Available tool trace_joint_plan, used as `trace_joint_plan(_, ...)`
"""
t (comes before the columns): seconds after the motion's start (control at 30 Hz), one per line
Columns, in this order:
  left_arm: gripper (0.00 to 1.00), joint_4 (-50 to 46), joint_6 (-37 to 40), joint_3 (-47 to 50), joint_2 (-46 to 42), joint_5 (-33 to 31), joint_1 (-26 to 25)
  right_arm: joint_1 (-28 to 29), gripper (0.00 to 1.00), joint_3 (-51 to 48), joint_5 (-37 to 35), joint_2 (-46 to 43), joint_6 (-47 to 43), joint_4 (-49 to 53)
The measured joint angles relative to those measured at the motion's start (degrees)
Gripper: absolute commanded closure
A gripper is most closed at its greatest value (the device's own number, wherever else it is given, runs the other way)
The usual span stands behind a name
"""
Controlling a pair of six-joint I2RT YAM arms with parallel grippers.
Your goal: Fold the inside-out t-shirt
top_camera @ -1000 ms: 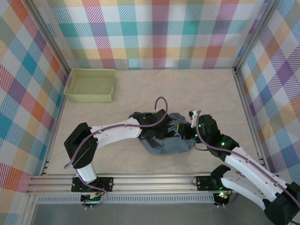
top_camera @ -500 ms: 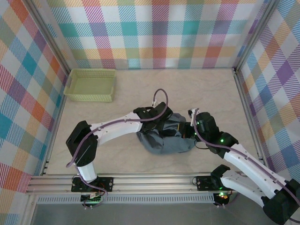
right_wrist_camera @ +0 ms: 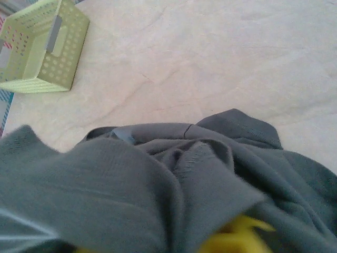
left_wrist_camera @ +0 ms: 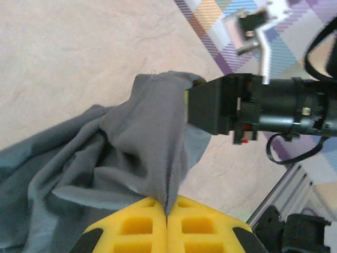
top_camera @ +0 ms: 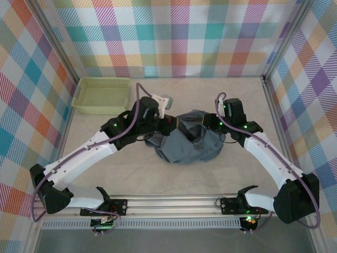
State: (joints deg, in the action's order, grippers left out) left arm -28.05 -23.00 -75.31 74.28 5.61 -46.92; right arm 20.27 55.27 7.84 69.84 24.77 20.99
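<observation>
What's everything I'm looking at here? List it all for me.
t-shirt: one, slate blue-grey, crumpled at mid-table.
basket: one, pale yellow-green, table's far left corner.
table: one, beige marbled, under everything.
walls: three, pastel plaid, around the table.
left arm: one, white and black, from the near left.
right arm: one, white and black, from the near right.
left end effector: one, yellow, shut on a t-shirt fold.
right end effector: one, black, at the t-shirt's far right edge; cloth hides its grip.

Bare table (top_camera: 200, 95) around heaped t-shirt (top_camera: 189, 150); basket (top_camera: 101, 96) at far-left corner
</observation>
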Motion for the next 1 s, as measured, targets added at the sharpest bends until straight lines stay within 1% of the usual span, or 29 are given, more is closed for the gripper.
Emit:
trace_joint_plan(0.07,1.0,1.6,-1.7,3.4,-0.4,2.2,3.3,0.0,0.41,0.6,-0.5,1.0,-0.9,0.3)
trace_joint_plan(0.1,1.0,2.2,-2.5,4.7,-0.3,3.0,4.4,0.2,0.35,0.6,-1.0,0.9,-1.4,0.8)
trace_joint_plan(0.17,1.0,3.7,-4.3,8.1,-0.1,4.9,6.7,1.8,0.29,0.4,-2.9,0.0,-2.4,1.8)
trace_joint_plan(0.23,1.0,4.5,-5.4,9.8,-0.1,6.0,7.6,4.8,0.28,-0.5,-3.9,-2.0,-3.1,2.0)
trace_joint_plan(0.37,1.0,6.4,-7.1,11.6,0.0,8.0,8.7,13.8,0.28,-5.2,-4.3,-8.4,-3.0,0.9)
trace_joint_plan(0.4,1.0,7.1,-7.5,11.9,0.0,8.5,8.9,15.2,0.3,-6.2,-4.3,-9.0,-2.9,0.7)
trace_joint_plan(0.43,1.0,7.6,-7.6,12.1,0.0,8.8,8.9,17.0,0.34,-7.3,-4.1,-9.3,-2.8,0.2)
trace_joint_plan(0.5,1.0,8.3,-7.7,12.3,0.0,9.5,9.1,19.2,0.38,-8.9,-3.7,-7.8,-1.7,-1.4)
trace_joint_plan(0.7,1.0,8.7,-7.9,13.0,-0.2,10.0,9.2,19.5,0.41,-9.3,-4.8,2.4,0.3,-5.5)
trace_joint_plan(0.87,1.0,8.8,-8.4,14.4,-0.8,10.0,9.2,19.5,0.48,-8.2,-6.3,10.4,1.0,-7.5)
trace_joint_plan(0.93,1.0,8.8,-8.7,14.5,-0.9,10.0,9.2,19.5,0.48,-7.0,-7.2,13.3,1.2,-8.7)
trace_joint_plan(1.0,1.0,8.8,-8.8,14.6,-0.9,10.0,9.2,19.5,0.45,-5.9,-7.8,15.3,1.2,-10.4)
